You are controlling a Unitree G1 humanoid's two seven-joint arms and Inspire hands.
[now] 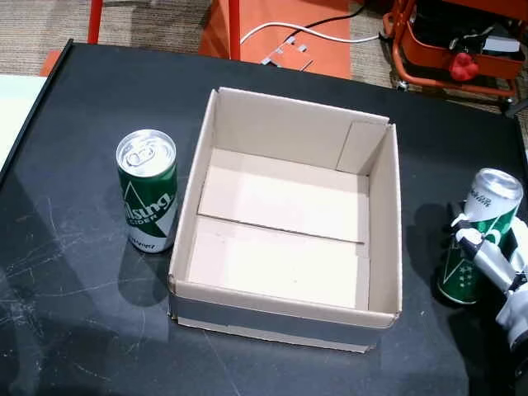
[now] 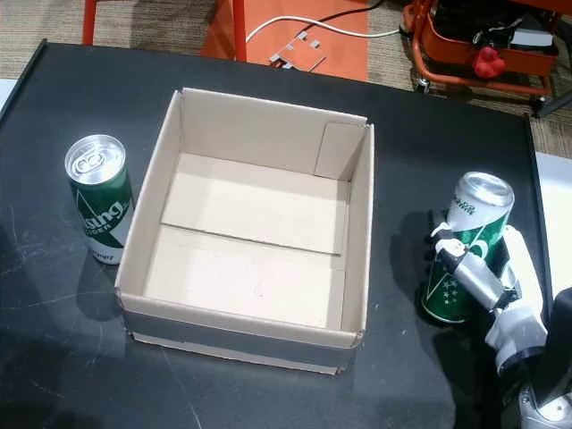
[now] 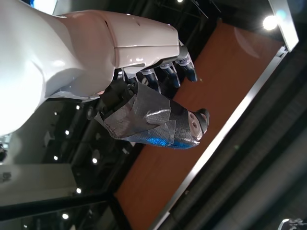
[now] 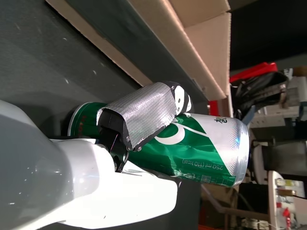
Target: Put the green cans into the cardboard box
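Observation:
An open, empty cardboard box (image 1: 394, 223) (image 2: 234, 338) stands mid-table in both head views. One green can (image 1: 148, 194) (image 2: 100, 198) stands upright just left of it, untouched. A second green can (image 1: 485, 208) (image 2: 471, 217) stands upright on the table right of the box, with my right hand (image 1: 497, 271) (image 2: 490, 288) shut around its lower half. In the right wrist view the taped thumb (image 4: 144, 112) presses on this can (image 4: 206, 143), with the box wall behind it. My left hand (image 3: 144, 96) shows only in the left wrist view, raised, fingers apart and holding nothing.
The black table (image 1: 82, 330) ends close to the right can. An orange cart (image 1: 462, 41) and an orange board with a white cable (image 1: 280, 25) lie on the floor behind. A white surface (image 1: 16, 99) adjoins the table's left edge.

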